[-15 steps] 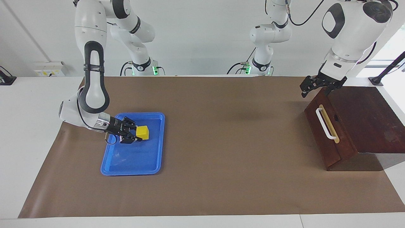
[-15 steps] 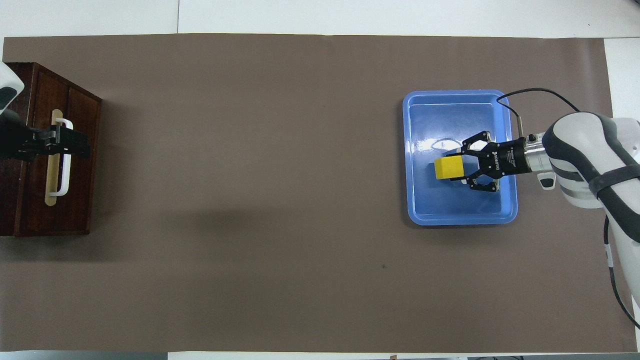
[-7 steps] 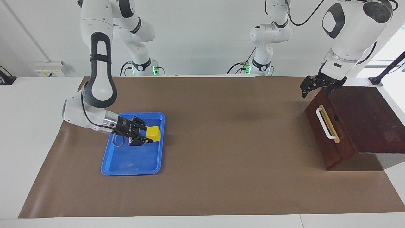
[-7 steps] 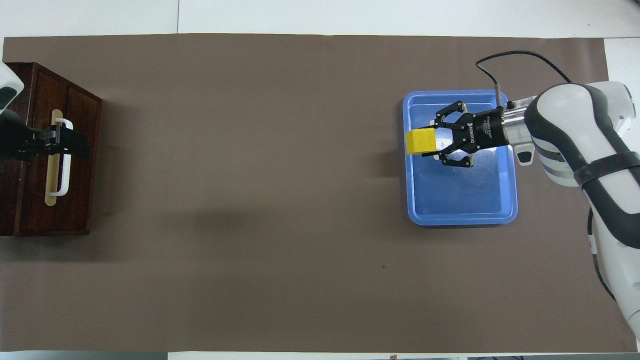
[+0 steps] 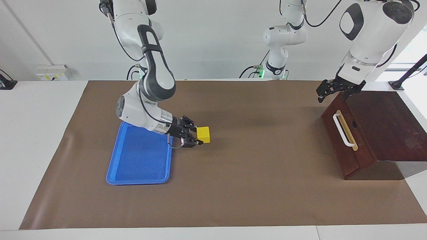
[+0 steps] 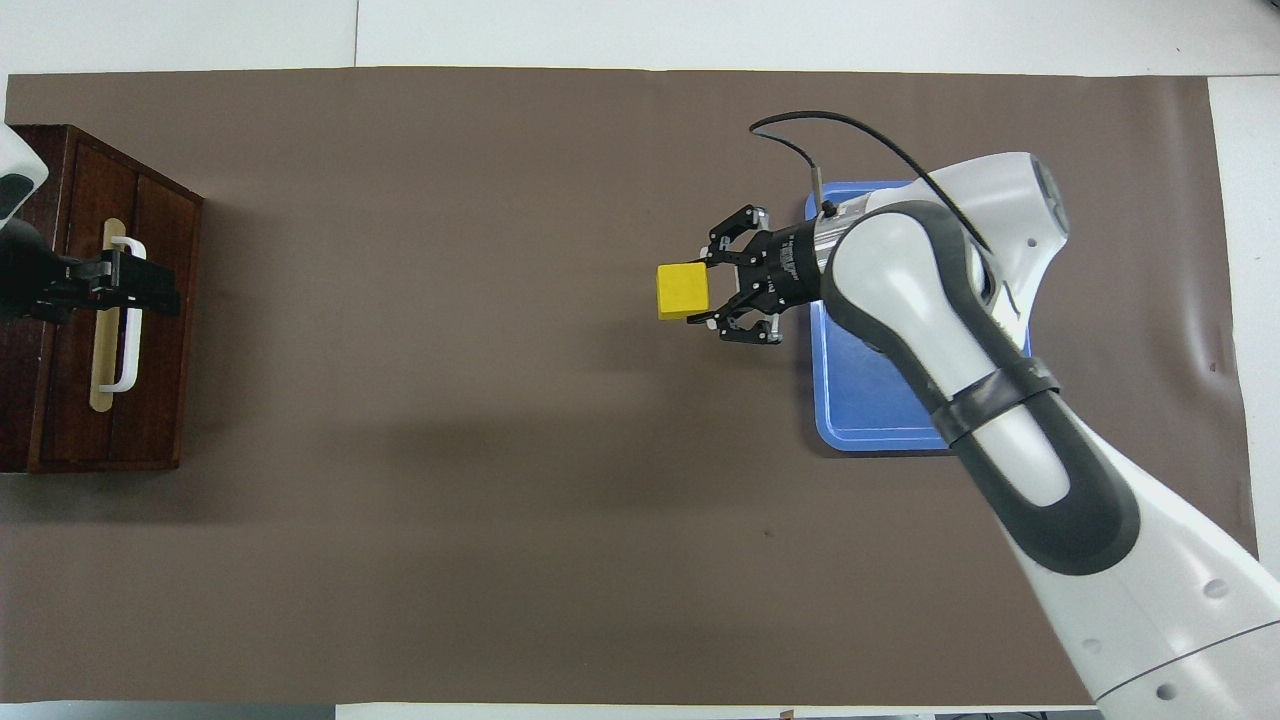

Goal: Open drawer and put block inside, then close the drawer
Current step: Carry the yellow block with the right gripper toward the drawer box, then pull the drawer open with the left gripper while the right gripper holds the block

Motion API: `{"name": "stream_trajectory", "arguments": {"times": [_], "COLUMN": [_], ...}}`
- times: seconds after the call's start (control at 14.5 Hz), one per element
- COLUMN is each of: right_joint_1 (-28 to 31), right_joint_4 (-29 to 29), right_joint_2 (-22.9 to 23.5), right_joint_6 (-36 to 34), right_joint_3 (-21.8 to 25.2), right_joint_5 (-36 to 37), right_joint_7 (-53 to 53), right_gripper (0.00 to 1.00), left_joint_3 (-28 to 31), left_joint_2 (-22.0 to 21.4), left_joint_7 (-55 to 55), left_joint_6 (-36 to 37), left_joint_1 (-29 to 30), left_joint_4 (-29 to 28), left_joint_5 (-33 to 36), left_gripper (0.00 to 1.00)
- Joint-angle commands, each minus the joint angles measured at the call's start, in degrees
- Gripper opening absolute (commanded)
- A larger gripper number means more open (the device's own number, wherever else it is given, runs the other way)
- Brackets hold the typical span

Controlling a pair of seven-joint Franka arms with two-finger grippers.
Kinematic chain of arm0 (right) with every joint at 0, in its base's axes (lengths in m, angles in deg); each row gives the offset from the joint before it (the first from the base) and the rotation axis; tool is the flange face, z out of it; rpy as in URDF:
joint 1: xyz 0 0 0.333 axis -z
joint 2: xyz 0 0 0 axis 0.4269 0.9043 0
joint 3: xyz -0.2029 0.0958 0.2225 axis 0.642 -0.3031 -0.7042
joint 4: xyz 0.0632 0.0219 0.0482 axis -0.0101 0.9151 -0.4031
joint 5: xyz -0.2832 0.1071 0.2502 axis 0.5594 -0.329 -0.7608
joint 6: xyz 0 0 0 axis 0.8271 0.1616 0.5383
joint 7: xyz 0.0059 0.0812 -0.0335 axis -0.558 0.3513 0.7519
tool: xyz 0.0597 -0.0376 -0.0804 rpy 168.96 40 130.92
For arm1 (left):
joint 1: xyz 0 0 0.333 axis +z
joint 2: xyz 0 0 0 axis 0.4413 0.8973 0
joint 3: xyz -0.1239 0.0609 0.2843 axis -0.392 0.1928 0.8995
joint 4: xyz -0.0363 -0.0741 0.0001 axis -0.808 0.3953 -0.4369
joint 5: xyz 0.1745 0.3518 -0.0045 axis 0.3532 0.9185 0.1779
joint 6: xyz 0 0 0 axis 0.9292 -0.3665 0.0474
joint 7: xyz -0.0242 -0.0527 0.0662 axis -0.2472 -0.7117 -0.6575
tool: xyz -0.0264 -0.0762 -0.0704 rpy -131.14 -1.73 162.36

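Note:
The yellow block is held in my right gripper, which is shut on it above the brown mat, just off the blue tray's edge toward the left arm's end; it also shows in the overhead view, with the gripper. The dark wooden drawer is closed at the left arm's end of the table, its white handle facing the mat. My left gripper hovers open above the drawer's upper front edge; in the overhead view it lies over the handle.
The blue tray lies empty on the mat toward the right arm's end, partly under the right arm in the overhead view. The brown mat covers the table between tray and drawer.
My right gripper has lifted the yellow block out of the blue tray and carried it toward the middle of the mat. The left gripper has stayed above the drawer.

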Motion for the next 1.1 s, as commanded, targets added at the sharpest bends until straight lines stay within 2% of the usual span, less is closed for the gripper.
{"name": "stream_trajectory", "arguments": {"times": [0.0,0.14,0.34,0.62,0.96,1.03], "right_joint_1": [-5.2,-8.4,-10.8,-10.6,-10.3,-10.3], "right_joint_4": [-2.7,-4.7,-6.1,-7.9,-11.3,-11.2], "right_joint_2": [1.5,2.7,4.0,4.4,6.5,6.5], "right_joint_6": [5.1,7.8,10.5,9.6,6.7,6.8], "right_joint_3": [0.2,0.2,0.2,0.2,0.2,0.2], "right_joint_5": [-1.5,-1.4,-1.4,-0.7,1.3,1.3], "right_joint_7": [-6.7,-12.4,-15.1,-14.9,-14.1,-14.1], "right_gripper": [0.0,0.0,0.0,0.0,0.0,0.0], "left_joint_3": [-0.3,-0.3,-0.3,-0.8,-0.8,-0.8], "left_joint_2": [-1.3,-1.3,-1.3,-1.1,0.7,0.6], "left_joint_7": [0.5,0.5,-1.8,-20.0,-49.3,-51.0], "left_joint_6": [-0.3,-0.3,-0.6,-2.0,-3.8,-3.7], "left_joint_1": [0.6,0.0,-0.1,-0.6,-5.0,-5.3], "left_joint_4": [-1.3,-1.3,-1.5,-1.2,-0.7,-0.8], "left_joint_5": [-0.7,-0.6,-0.7,-0.7,-2.6,-2.4], "left_gripper": [1.0,1.0,1.0,1.0,1.0,1.0]}}
